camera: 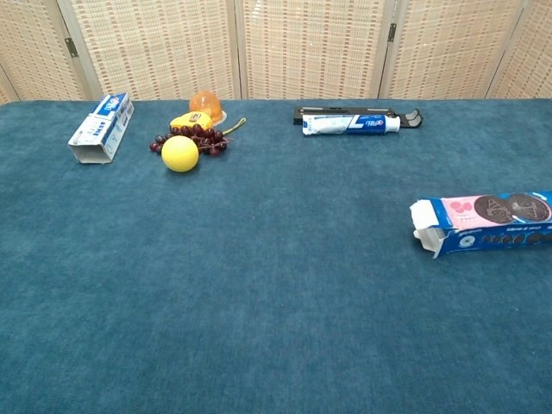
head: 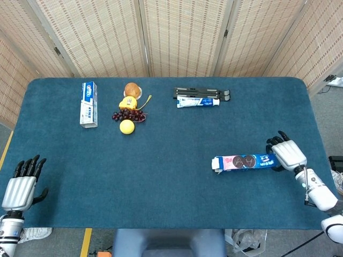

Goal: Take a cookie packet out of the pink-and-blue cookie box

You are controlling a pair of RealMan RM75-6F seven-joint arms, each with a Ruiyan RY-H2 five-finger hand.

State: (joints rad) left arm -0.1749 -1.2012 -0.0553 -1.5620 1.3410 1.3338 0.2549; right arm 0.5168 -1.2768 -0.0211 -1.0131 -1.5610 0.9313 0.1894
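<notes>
Pink-and-blue cookie box (head: 244, 161) lies on table (head: 171, 203) w/ right hand (head: 283, 154) fingers wrapped round its far end (open flap faces left); weak grip could let it slide. Left hand (head: 20, 188) open, idle.

Bright, even light falls from overhead in both views; shadows under things on the table (head: 171, 187) are short and soft; no glare on its blue cloth; focus is sharp throughout; the head view bows slightly toward its corners.
</notes>
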